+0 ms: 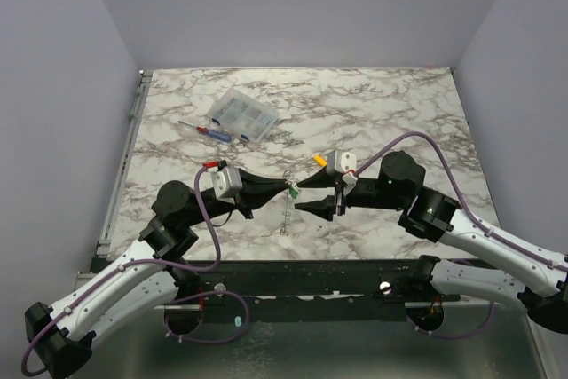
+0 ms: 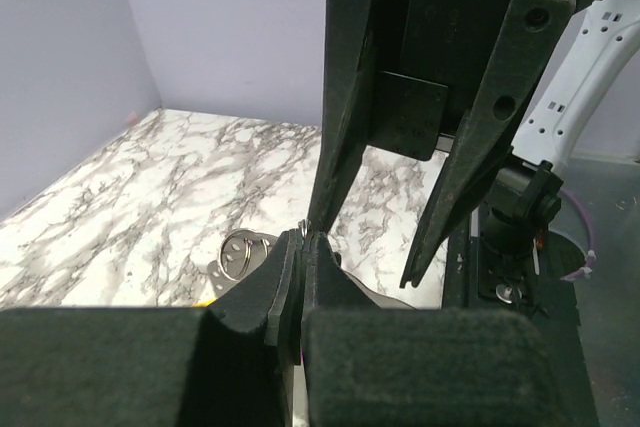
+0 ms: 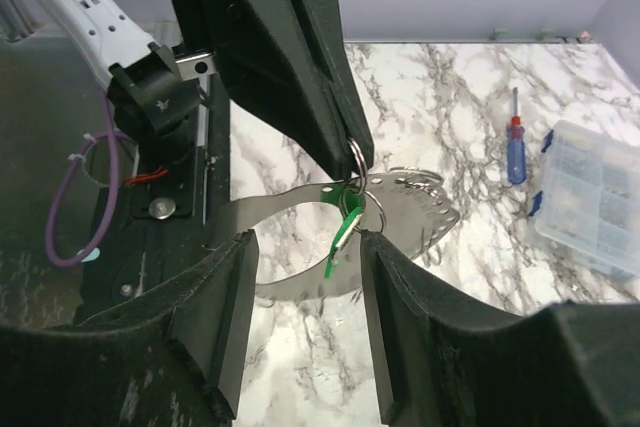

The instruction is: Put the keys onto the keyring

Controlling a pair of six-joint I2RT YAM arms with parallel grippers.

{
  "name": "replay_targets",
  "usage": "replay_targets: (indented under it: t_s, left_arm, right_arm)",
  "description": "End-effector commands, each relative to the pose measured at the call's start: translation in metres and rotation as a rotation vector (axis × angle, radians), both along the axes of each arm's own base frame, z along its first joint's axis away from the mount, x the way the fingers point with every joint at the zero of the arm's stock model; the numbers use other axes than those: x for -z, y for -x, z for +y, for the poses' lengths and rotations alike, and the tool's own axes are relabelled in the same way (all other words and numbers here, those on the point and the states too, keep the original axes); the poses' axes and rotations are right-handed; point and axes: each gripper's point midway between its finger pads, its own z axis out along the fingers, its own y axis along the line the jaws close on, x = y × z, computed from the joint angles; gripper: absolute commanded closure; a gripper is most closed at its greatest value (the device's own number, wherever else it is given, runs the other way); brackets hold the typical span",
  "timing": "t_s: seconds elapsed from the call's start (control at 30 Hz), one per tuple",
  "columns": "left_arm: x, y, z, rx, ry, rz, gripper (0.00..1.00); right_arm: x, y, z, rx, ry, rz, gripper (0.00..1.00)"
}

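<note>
My left gripper (image 1: 288, 187) is shut, pinching a small metal ring (image 3: 357, 157) at its fingertips (image 2: 304, 243). The green-headed key (image 3: 345, 225) hangs from that ring; it also shows in the top view (image 1: 293, 193). The keyring, a pale grey perforated band (image 3: 285, 205), loops below and behind the key and hangs down edge-on in the top view (image 1: 285, 217). My right gripper (image 3: 305, 247) is open and faces the left one (image 1: 308, 195). The key dangles between its fingers, close against the right finger (image 3: 400, 277). Its black fingers (image 2: 345, 127) fill the left wrist view.
A clear plastic compartment box (image 1: 242, 114) and a red-and-blue screwdriver (image 1: 211, 131) lie at the back left; both show in the right wrist view, the box (image 3: 595, 192) and the screwdriver (image 3: 515, 142). A short yellow stick (image 1: 319, 160) lies behind the right gripper.
</note>
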Motion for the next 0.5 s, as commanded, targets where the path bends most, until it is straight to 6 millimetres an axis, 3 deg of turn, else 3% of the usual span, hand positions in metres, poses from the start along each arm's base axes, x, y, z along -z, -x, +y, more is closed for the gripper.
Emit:
replay_targets:
  t_s: [0.0,0.17,0.47]
  left_arm:
    - [-0.014,0.001,0.002,-0.002,0.039,-0.039,1.0]
    - [-0.013,0.003,0.002,0.009,0.036,-0.039,1.0]
    - [-0.011,0.009,-0.002,0.051,0.027,-0.036,1.0]
  right_arm:
    - [-0.017,-0.012,-0.006,0.075,-0.011,-0.057,0.44]
    - [-0.024,-0.013,-0.007,0.077,-0.01,-0.073,0.38]
    - [-0.034,-0.008,-0.001,0.035,-0.043,-0.092,0.38]
